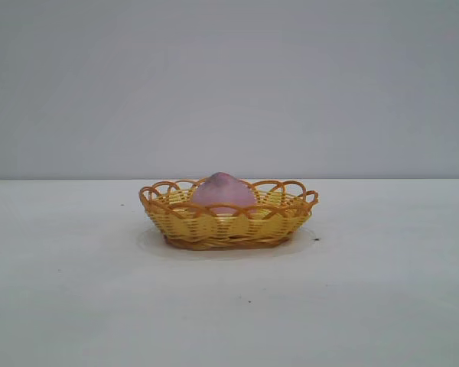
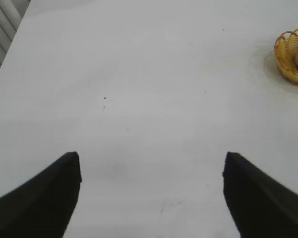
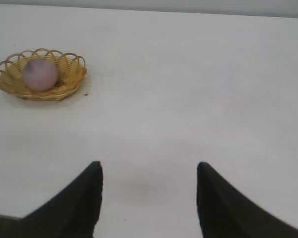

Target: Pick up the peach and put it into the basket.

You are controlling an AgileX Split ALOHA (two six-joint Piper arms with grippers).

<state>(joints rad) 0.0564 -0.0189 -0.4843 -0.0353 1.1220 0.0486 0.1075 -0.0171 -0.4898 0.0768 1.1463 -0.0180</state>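
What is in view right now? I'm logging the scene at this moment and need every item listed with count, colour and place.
peach: one, dusty pink-mauve, lying inside the basket.
basket: one, yellow wicker with orange looped rim, on the table at the middle of the exterior view.
table: one, white, bearing the basket.
wall: one, pale grey, behind the table.
left tool: one, black fingers spread open, over bare table, far from the basket.
right tool: one, black fingers open, over bare table, apart from the basket.

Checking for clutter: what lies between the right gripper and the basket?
Nothing. In the right wrist view, only bare table lies between the open right gripper and the basket, with the peach inside.
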